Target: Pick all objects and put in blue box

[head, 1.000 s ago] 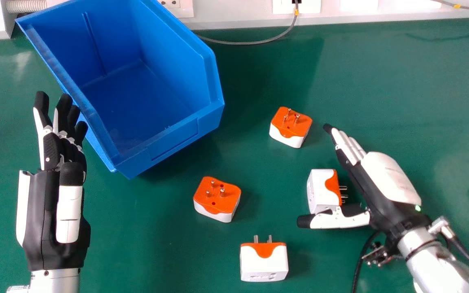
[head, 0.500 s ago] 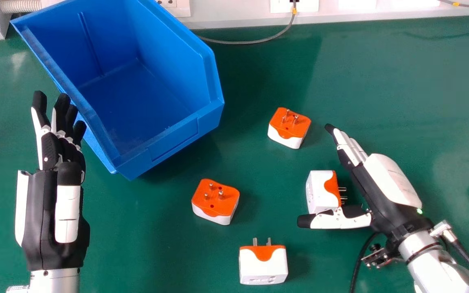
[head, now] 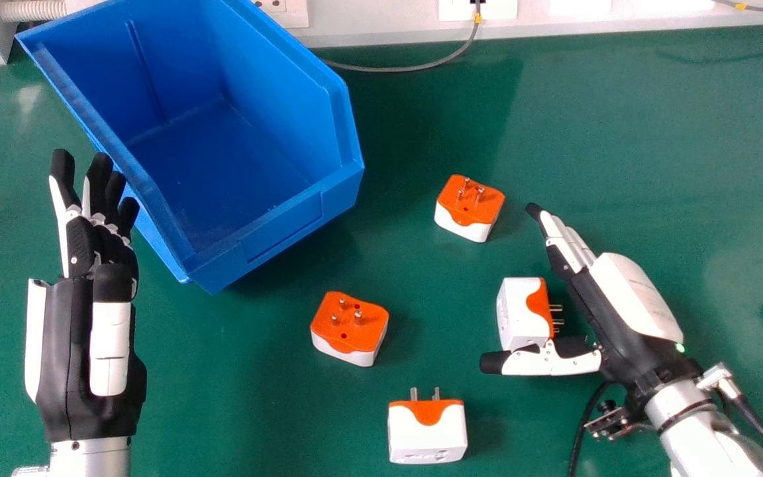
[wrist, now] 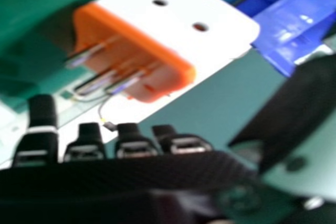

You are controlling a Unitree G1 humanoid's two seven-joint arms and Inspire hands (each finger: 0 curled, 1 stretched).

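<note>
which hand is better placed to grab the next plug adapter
Right hand, I'd judge: its fingers and thumb open around the adapter with sideways prongs, while the left hand lies beyond the other adapters, beside the blue box.

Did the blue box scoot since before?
No, the blue box is still in the same spot, judging by the white wall behind it.

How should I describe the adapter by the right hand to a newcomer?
On the green table, find the right hand at the head view's right. The orange-and-white adapter shows between its thumb and fingers. Its pins point toward the palm; two neighbours have pins pointing up, the third away from the robot.
</note>
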